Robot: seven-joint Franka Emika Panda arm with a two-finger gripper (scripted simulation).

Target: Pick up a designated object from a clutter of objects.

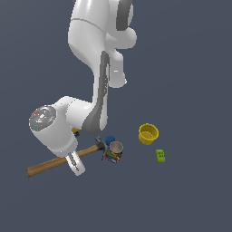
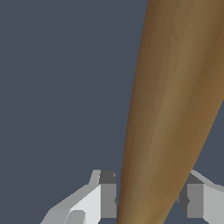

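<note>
- Floor (image 1: 190,199): one flat, dark slate-blue surface filling the exterior view edge to edge (no seams or texture).
- Light: even and soft, shadows barely visible.

Flat even simulator light, no cast shadows, sharp renders.

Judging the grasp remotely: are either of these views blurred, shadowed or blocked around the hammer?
Exterior view: sharp and evenly lit, no cast shadows, but the arm hides part of the hammer. Wrist view: handle fills the frame between the fingers, flat shading, no glare.
</note>
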